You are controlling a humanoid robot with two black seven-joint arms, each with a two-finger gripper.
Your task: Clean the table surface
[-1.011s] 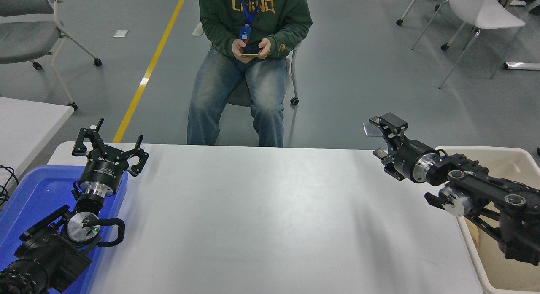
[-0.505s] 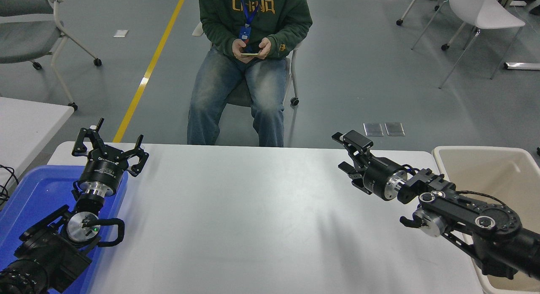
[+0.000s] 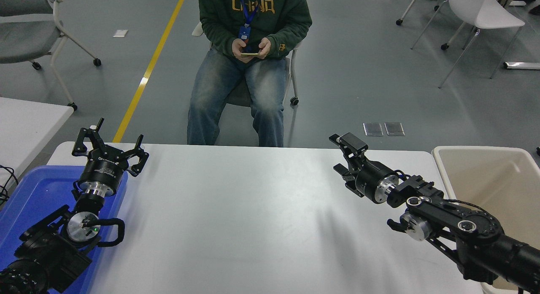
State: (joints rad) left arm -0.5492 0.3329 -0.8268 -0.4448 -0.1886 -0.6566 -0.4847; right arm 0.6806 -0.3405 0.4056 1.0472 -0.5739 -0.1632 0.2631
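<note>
A wide white table surface [image 3: 253, 218] fills the lower half of the frame, its long axis running left to right and its far edge crossing the middle of the picture. It is smooth and matte, with rounded far corners; no crumbs, spills or loose items show on it, only soft grey shadows. The right gripper [image 3: 342, 152] reaches in from the lower right of the frame and hangs over the table's right portion near the far edge, pointing toward the upper left; its fingers stand apart and hold nothing. The table lies directly beneath it and stretches away to its left, so most of the bare surface sits on that side. The left gripper [image 3: 109, 147] is parked at the lower left, fingers spread and empty, above the far end of a blue bin [image 3: 25, 197] that overlaps the table's left edge. A beige bin [image 3: 498, 180] stands just beside the table's right edge. Beyond the table, at the top centre, a seated person [image 3: 249, 66] holds a phone [image 3: 249, 54] in both hands.
</note>
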